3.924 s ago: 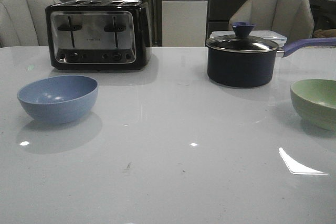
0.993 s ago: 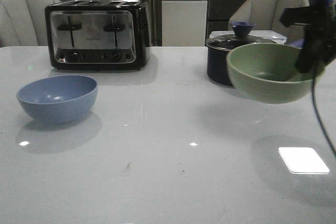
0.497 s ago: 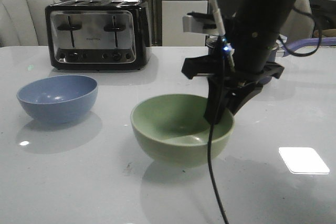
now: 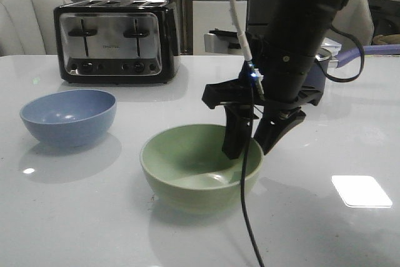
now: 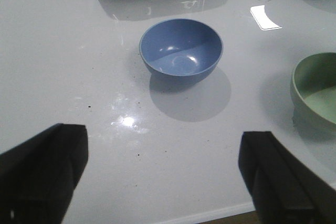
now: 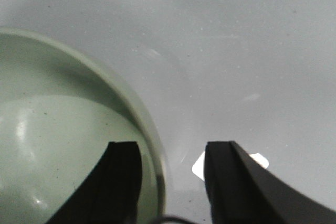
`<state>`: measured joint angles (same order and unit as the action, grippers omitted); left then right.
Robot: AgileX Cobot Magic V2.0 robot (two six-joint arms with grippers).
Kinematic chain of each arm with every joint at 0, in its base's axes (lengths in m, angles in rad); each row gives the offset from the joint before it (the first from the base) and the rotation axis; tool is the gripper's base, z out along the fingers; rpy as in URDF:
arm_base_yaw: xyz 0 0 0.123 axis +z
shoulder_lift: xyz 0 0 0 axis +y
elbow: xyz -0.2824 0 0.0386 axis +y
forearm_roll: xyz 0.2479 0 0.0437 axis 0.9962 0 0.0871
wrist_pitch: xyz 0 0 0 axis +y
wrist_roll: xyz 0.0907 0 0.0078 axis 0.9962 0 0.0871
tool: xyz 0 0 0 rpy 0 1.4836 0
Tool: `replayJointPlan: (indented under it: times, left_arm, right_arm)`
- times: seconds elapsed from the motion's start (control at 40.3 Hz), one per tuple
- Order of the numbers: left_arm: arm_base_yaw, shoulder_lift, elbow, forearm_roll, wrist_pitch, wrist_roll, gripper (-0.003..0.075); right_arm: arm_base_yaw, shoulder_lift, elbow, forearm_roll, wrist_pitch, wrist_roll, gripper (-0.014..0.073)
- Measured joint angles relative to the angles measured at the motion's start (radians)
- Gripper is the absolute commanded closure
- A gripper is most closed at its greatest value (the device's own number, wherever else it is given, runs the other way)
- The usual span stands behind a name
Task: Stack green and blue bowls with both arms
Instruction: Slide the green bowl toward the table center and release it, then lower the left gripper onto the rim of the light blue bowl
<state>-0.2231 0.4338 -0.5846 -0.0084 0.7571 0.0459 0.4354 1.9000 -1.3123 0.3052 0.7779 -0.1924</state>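
Green bowl point(image 4: 199, 172) sits mid-bench. My right claw point(image 4: 255, 144) straddles its right rim, one finger inside, one outside; released or pinching, I cannot tell. Blue bowl point(image 5: 181, 50) waits apart; left claw point(image 5: 163, 174) hangs spread wide, empty.

Open table point(image 4: 94, 217) is lying between the blue bowl point(image 4: 68, 116) at my left and the green bowl point(image 4: 200, 167). My right claw point(image 4: 255, 142) is straddling its right rim; toaster point(image 4: 117, 40) is blocking the far left.
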Motion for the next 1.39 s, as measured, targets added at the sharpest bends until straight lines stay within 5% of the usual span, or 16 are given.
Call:
replayJointPlan:
  times: [0.348, 0.695, 1.068, 1.391]
  left_arm:
    - [0.0, 0.0, 0.0, 0.0, -0.006, 0.0, 0.0085]
    - [0.0, 0.063, 0.0, 0.0, -0.013, 0.0, 0.0085]
    - [0.0, 0.408, -0.126, 0.008, 0.001, 0.0, 0.0085]
    - [0.04, 0.801, -0.374, -0.01, 0.001, 0.0, 0.0085]
  right_arm:
    - [0.083, -0.38, 0.109, 0.0, -0.04, -0.157, 0.0159]
    - [0.128, -0.82, 0.375, 0.002, -0.042, -0.167, 0.0159]
    - [0.128, -1.101, 0.57, 0.002, -0.024, -0.129, 0.0159]
    - [0.128, -1.131, 0.582, 0.002, -0.014, -0.126, 0.0159]
